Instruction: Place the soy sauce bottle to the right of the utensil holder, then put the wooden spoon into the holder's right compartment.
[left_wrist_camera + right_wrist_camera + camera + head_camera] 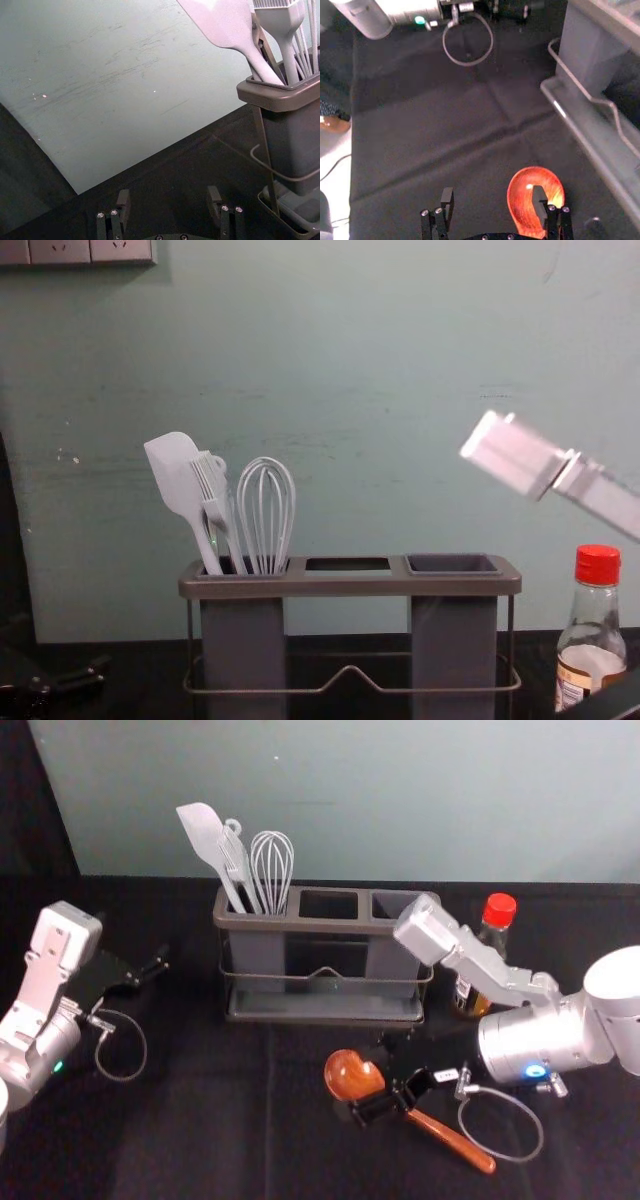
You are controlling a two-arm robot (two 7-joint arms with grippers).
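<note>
In the head view my right gripper (372, 1104) hangs low over the wooden spoon (455, 1139), between its bowl and handle end. The right wrist view has the right gripper (493, 201) open, one finger over the bowl of the spoon (521, 192). The soy sauce bottle (500, 912), red-capped, stands upright right of the utensil holder (325, 1010); the chest view has the bottle (592, 640) beside the holder (350, 585), apart from it. The holder's right compartment (452, 564) is empty. My left gripper (152, 966) is idle at the left; in its wrist view the left gripper (169, 201) is open.
A spatula (207, 840), a brush (236, 860) and a whisk (272, 865) stand in the holder's left compartment. A pale green wall (400, 800) rises behind the dark-covered table (200, 1120). The right forearm reaches across in front of the bottle.
</note>
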